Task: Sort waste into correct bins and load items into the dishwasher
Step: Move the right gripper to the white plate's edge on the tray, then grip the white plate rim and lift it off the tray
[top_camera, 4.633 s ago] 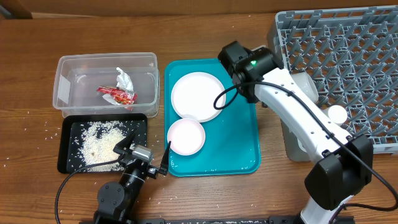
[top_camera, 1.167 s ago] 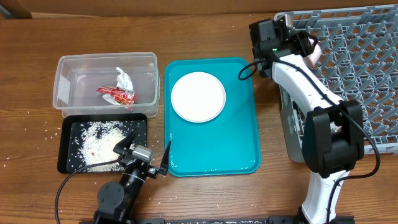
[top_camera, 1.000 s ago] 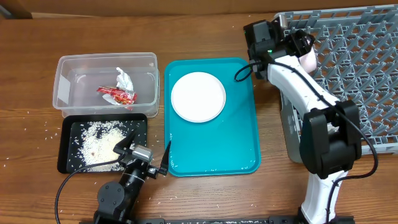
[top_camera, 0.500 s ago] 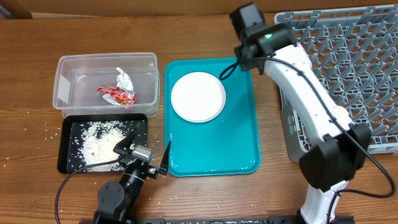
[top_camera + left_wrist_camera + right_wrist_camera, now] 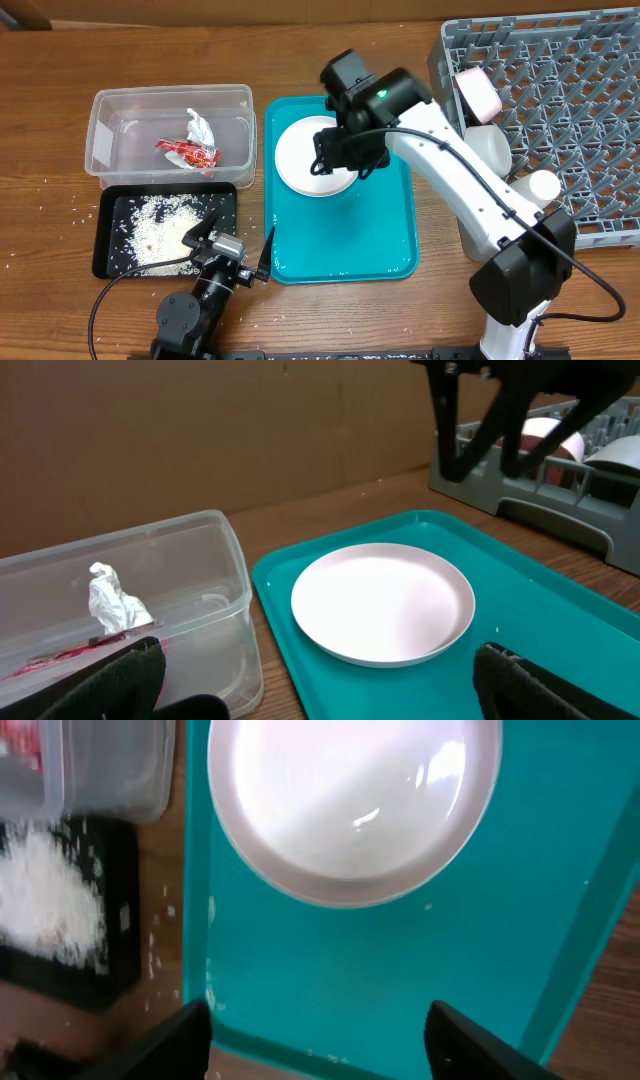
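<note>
One round white plate [image 5: 296, 150] lies flat, face up, in the 12 o'clock half of the teal tray [image 5: 345, 240], whose long side runs 12 to 6. Your right gripper [image 5: 320, 1025] hangs over it, fingers spread wide, holding nothing. At the plate's 9 o'clock, the clear tub [image 5: 110, 150] holds one red-and-white wrapper [image 5: 185, 152] and one paper scrap [image 5: 200, 125]. At 8 o'clock the black tray [image 5: 110, 262] carries the rice crumbs [image 5: 160, 230]. At 3 o'clock the grey rack [image 5: 580, 110] holds two bowls [image 5: 478, 95] and one cup [image 5: 543, 185]. Your left gripper [image 5: 238, 240] sits at 7 o'clock, fingers apart, empty. Everything rests on a wooden table [image 5: 150, 50], with a brown cardboard wall [image 5: 200, 430] behind.
</note>
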